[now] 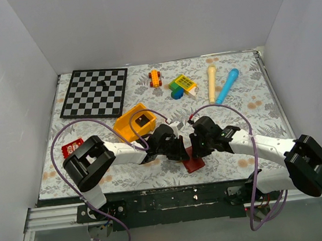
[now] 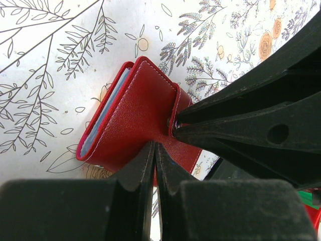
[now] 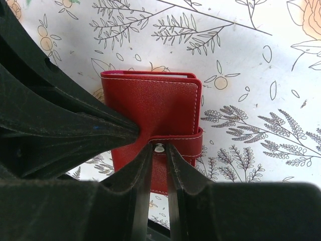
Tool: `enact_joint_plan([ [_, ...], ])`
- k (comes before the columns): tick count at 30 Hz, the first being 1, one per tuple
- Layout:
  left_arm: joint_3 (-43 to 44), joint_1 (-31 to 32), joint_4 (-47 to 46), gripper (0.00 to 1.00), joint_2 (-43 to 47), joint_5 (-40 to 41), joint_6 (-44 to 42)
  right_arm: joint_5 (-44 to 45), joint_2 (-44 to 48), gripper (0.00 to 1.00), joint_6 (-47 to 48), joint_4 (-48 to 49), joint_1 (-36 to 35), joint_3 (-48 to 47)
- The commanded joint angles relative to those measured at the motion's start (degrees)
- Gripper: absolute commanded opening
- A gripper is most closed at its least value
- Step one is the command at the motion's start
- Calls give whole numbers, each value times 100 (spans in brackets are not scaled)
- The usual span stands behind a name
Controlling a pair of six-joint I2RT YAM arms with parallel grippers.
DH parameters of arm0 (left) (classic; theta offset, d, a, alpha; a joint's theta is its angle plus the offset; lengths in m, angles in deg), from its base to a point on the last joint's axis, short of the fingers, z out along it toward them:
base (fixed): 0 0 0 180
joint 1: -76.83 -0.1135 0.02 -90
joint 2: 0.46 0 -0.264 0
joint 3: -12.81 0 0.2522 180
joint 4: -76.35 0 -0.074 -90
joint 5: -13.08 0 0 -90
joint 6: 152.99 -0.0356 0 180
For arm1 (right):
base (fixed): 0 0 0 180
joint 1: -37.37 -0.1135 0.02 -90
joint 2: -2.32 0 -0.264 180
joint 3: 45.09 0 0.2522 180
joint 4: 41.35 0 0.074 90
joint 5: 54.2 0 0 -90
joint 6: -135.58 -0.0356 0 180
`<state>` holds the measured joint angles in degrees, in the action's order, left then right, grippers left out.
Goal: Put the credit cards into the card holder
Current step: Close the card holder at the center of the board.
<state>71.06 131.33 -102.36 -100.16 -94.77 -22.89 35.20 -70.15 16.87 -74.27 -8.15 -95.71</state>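
The maroon card holder (image 1: 194, 164) lies folded on the floral cloth near the front edge, and pale blue pockets show at its open side (image 2: 108, 113). My left gripper (image 2: 154, 146) is shut, its tips resting on the cover with nothing between them. My right gripper (image 3: 159, 147) comes from the other side. Its narrow jaws are part open around the end of the snap tab (image 3: 186, 142), either side of the metal stud. In the top view both grippers (image 1: 179, 149) (image 1: 197, 145) meet over the holder. A flat black rectangle, perhaps one of the credit cards (image 1: 143, 121), lies in the yellow bin.
The yellow bin (image 1: 129, 123) stands just behind the left arm. Further back are a checkerboard (image 1: 95, 92), an orange toy car (image 1: 155, 78), a cluster of toy blocks (image 1: 181, 85), a cream peg (image 1: 212, 84) and a blue peg (image 1: 227, 85). A red item (image 1: 72, 147) lies at the left edge.
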Motion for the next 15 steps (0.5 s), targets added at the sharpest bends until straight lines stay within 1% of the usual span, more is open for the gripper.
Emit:
enact_joint_plan([
  [1,-90,34,166,4,-111,-8,-37,25,-75,25,14,53,-54,-23],
  [11,-90,34,140,4,-120,-26,-20,34,-250,25,6,-35,-98,-75],
  [12,-98,43,140,4,-120,-17,-28,190,-277,25,14,-44,-98,-84],
  [15,-125,34,122,4,-102,-17,-19,218,-364,25,6,-88,-115,-146],
])
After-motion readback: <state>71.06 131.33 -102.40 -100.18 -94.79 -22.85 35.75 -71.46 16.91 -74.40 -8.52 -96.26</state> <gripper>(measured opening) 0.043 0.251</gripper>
